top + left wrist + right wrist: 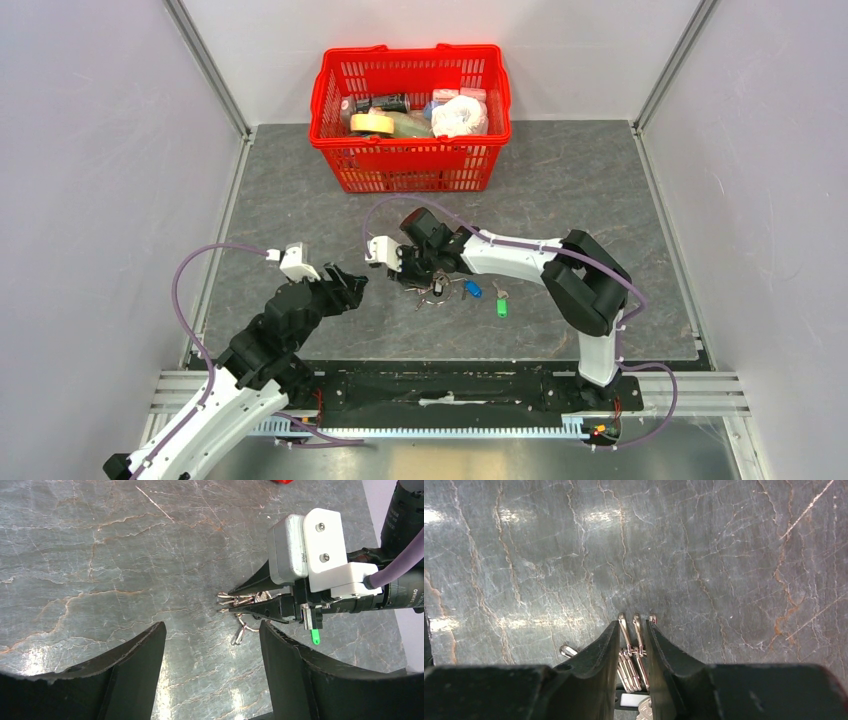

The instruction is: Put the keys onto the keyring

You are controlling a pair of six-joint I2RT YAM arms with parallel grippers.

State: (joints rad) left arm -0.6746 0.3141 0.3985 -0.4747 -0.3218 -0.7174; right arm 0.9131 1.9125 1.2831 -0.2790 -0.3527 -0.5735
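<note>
The keyring [432, 290], a bunch of small silvery pieces with a black fob, lies mid-table. My right gripper [415, 274] is down on it. In the right wrist view my right gripper [632, 626] has its jaws closing around the keyring's silvery pieces [630, 652]. The left wrist view shows the right gripper [226, 602] closing on the keyring [242, 599]. The blue-headed key [473, 290] and the green-headed key [501, 306] lie loose just right of the bunch. The green key [314, 637] also shows in the left wrist view. My left gripper [350, 285] is open and empty, left of the keyring, and also shows in its own view [212, 630].
A red basket [415, 168] holding tape, bottles and packets stands at the back of the table. One silvery piece [239, 633] of the bunch sticks out towards my left gripper. Grey walls with metal rails close in both sides.
</note>
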